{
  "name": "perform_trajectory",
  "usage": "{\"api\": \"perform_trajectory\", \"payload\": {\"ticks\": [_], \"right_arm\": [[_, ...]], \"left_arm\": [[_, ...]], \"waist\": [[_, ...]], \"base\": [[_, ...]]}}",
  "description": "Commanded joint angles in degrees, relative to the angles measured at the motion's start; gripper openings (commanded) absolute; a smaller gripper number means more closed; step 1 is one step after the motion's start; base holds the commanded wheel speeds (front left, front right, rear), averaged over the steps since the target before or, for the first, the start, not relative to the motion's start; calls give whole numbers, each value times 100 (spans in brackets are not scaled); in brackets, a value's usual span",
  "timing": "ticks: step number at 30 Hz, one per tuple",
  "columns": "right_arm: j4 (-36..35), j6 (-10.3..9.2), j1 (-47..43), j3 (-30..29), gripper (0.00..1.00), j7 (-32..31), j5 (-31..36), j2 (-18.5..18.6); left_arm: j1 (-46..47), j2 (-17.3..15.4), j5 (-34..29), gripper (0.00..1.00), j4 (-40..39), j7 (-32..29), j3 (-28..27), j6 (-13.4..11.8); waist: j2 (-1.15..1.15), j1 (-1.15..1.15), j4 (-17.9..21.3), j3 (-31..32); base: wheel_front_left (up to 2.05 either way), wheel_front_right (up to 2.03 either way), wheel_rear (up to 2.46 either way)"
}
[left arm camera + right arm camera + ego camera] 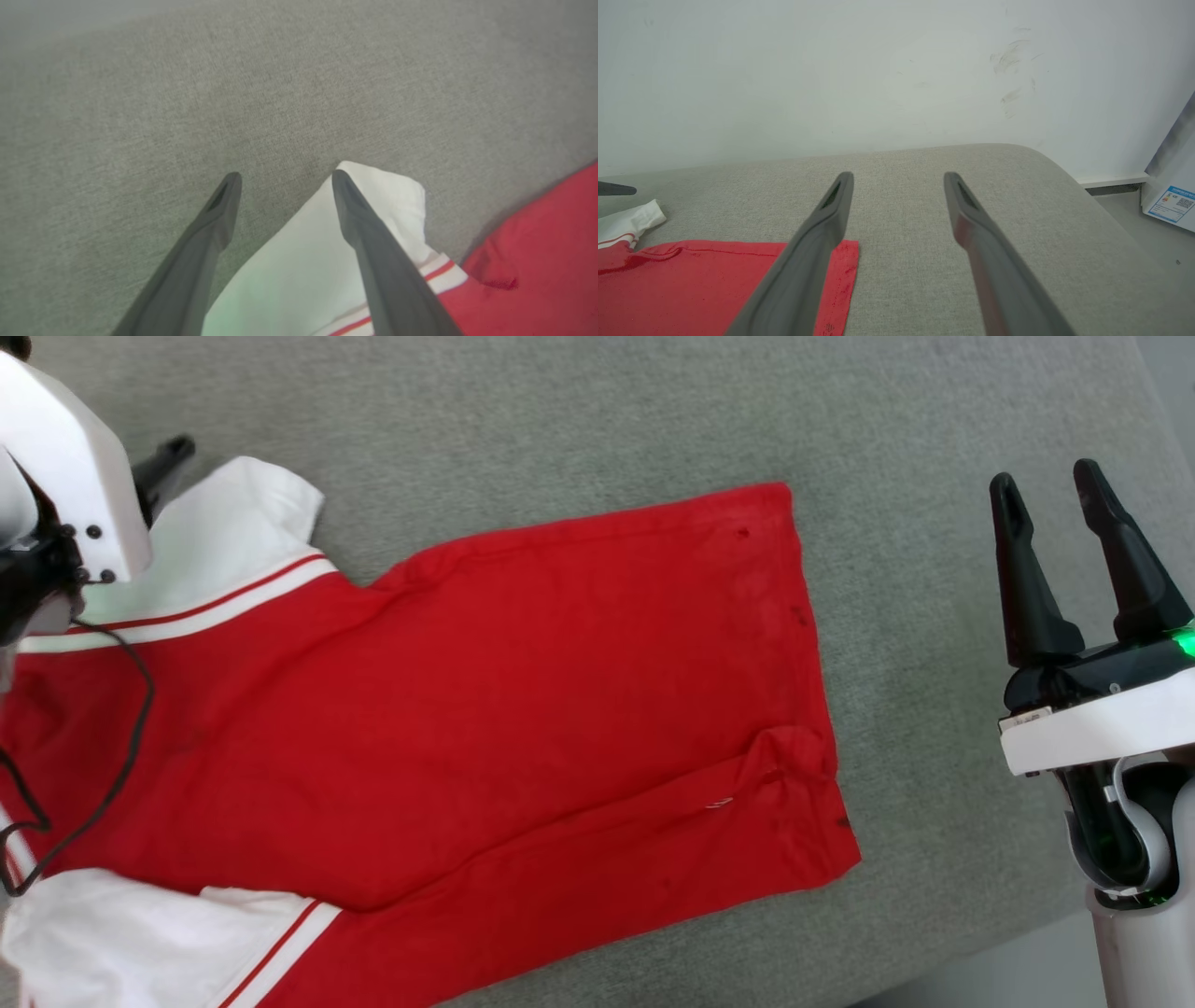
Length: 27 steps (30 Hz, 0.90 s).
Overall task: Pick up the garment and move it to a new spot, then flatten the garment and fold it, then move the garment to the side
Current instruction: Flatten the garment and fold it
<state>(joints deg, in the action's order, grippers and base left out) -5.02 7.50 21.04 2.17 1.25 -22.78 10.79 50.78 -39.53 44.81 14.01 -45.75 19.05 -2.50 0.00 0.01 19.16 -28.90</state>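
Note:
The garment (523,691) lies spread on the grey cushion (579,420), plain red face up, with its white sleeves at the left and its hem to the right. A fold runs along its near side. My left gripper (161,465) hangs open at the far sleeve (299,261); in the left wrist view one finger (373,261) crosses the white cloth and the other is over bare cushion, with nothing pinched between them. My right gripper (1044,476) stands open above the cushion, to the right of the hem (840,280), holding nothing.
The cushion's rounded front edge (980,933) drops to the floor (1027,980) at the lower right. A pale wall (878,74) rises behind the cushion. A white box with a label (1174,200) stands off its right end.

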Motion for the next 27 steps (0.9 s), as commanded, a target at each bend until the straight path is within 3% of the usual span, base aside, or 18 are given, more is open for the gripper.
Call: {"api": "perform_trajectory", "payload": {"ticks": [1, 9, 10, 11, 12, 19, 27], "right_arm": [[8, -2, 35, -13, 100, 26, -20, -39], [128, -2, 100, 34, 100, 72, -117, -89], [147, -2, 115, 46, 100, 82, -105, -85], [167, -2, 127, 49, 100, 85, -111, -80], [182, -2, 142, 49, 100, 90, -114, -69], [335, -2, 236, 16, 100, -167, -237, 120], [1217, -3, 784, 373, 100, -1455, -1024, 850]], "left_arm": [[60, -59, 71, 100, 22, -194, 34, 16], [-179, -172, 313, 100, 230, -1562, 316, -433], [-263, -150, 355, 95, 302, -1705, 363, -497], [-341, -122, 376, 29, 341, -1790, 403, -535], [-402, -77, 417, 0, 355, -1834, 421, -567], [-324, 172, 415, 0, 262, -1270, 312, -489], [256, 464, 188, 0, 89, -505, 333, -203]], "waist": [[0, -1, 168, -166], [0, -1, 309, -350], [0, -1, 323, -360], [0, -1, 333, -366], [0, -1, 341, -372], [0, -1, 180, -251], [0, -1, -414, -97]], "base": [[0, 0, 0], [0, 0, 0], [0, 0, 0], [0, 0, 0], [0, 0, 0], [0, 0, 0], [0, 0, 0]]}}
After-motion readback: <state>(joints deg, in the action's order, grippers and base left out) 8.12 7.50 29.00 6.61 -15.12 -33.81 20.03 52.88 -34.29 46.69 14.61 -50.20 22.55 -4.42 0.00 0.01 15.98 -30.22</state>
